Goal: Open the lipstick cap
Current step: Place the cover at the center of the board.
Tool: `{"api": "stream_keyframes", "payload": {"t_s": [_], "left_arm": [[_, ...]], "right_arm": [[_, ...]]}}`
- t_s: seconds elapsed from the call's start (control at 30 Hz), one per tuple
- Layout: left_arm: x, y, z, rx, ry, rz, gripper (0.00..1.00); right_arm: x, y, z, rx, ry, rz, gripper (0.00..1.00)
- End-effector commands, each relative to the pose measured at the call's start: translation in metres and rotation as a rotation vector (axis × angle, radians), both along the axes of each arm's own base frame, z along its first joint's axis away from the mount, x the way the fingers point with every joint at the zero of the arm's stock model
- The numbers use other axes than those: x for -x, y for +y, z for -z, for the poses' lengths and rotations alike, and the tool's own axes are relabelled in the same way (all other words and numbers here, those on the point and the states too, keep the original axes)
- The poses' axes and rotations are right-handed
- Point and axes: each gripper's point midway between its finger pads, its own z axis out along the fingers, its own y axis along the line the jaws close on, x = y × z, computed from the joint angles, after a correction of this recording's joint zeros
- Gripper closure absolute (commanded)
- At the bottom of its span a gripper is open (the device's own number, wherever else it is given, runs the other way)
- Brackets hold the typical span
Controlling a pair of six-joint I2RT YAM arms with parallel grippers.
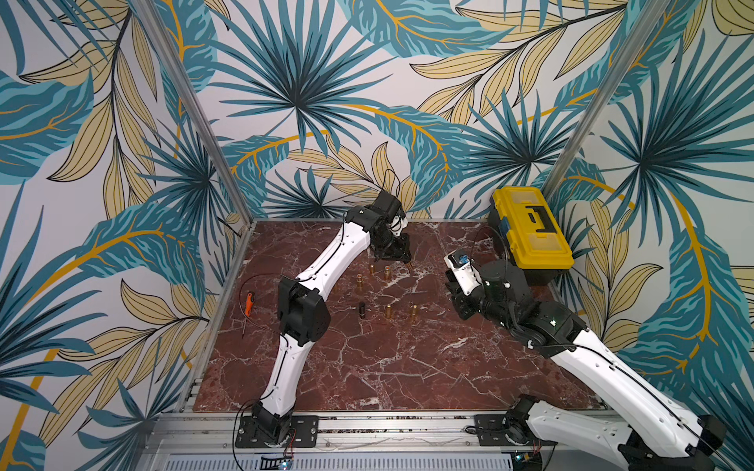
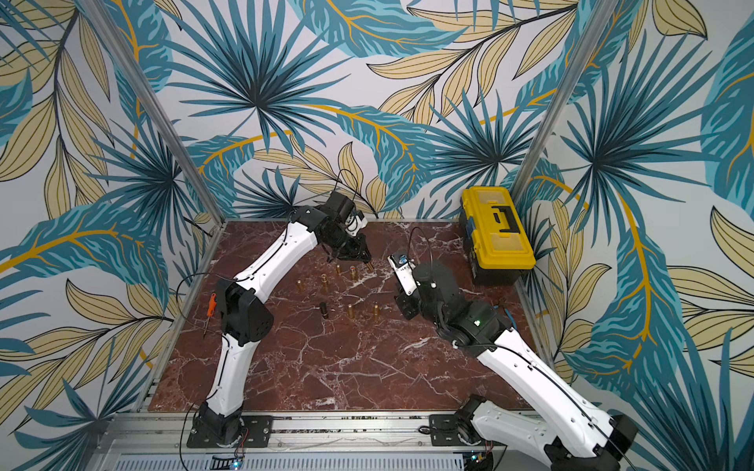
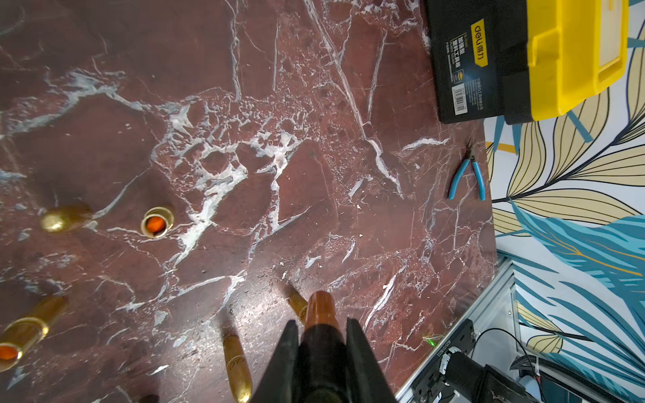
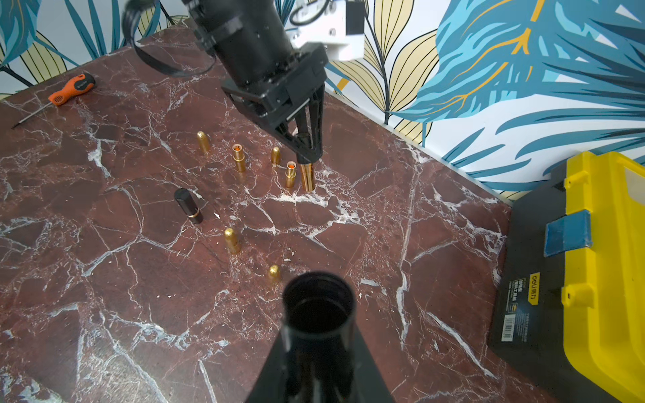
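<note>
My left gripper (image 3: 321, 324) is shut on the black base of a lipstick (image 3: 321, 308), whose bare copper-gold tube sticks out past the fingertips. In the right wrist view that tube (image 4: 307, 178) points down at the marble, well above it, near the back wall under the left gripper (image 4: 307, 158). My right gripper (image 4: 318, 335) is shut on the black lipstick cap (image 4: 317, 303), which is off the lipstick, its hollow open end facing the camera. In both top views the left gripper (image 1: 402, 257) (image 2: 363, 257) is at the back, the right gripper (image 1: 459, 295) (image 2: 407, 306) to its right.
Several gold caps and uncapped gold lipsticks (image 4: 290, 174) stand mid-table, along with a closed black lipstick (image 4: 188, 206). A yellow and black toolbox (image 1: 530, 228) fills the back right corner. An orange screwdriver (image 1: 249, 299) lies near the left edge and blue pliers (image 3: 467, 178) near the right edge.
</note>
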Motion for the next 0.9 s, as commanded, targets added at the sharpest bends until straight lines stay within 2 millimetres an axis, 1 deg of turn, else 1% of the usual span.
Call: {"api": "stream_keyframes", "payload": {"t_s": [0.0, 0.23, 0.33, 0.47, 0.7, 0.87], "left_arm": [[-0.004, -0.004, -0.029, 0.041, -0.074, 0.014, 0.94], [-0.005, -0.008, -0.028, 0.053, -0.062, 0.009, 0.94], [-0.005, -0.009, -0.031, 0.066, -0.061, 0.013, 0.94], [-0.003, -0.013, -0.039, 0.117, -0.041, 0.021, 0.94], [0.004, -0.024, -0.067, 0.255, -0.012, 0.048, 0.94], [0.007, -0.020, -0.089, 0.334, -0.003, 0.057, 0.94]], "right_arm": [[0.005, -0.008, -0.002, -0.016, -0.010, 0.028, 1.00], [0.009, -0.007, -0.001, -0.031, -0.008, 0.012, 0.99], [0.013, -0.004, -0.006, -0.076, -0.028, -0.010, 0.99], [0.019, -0.001, -0.013, -0.122, -0.039, -0.035, 0.98], [0.023, 0.000, -0.017, -0.170, -0.047, -0.043, 0.98], [0.019, 0.002, -0.017, -0.190, -0.044, -0.035, 0.98]]}}
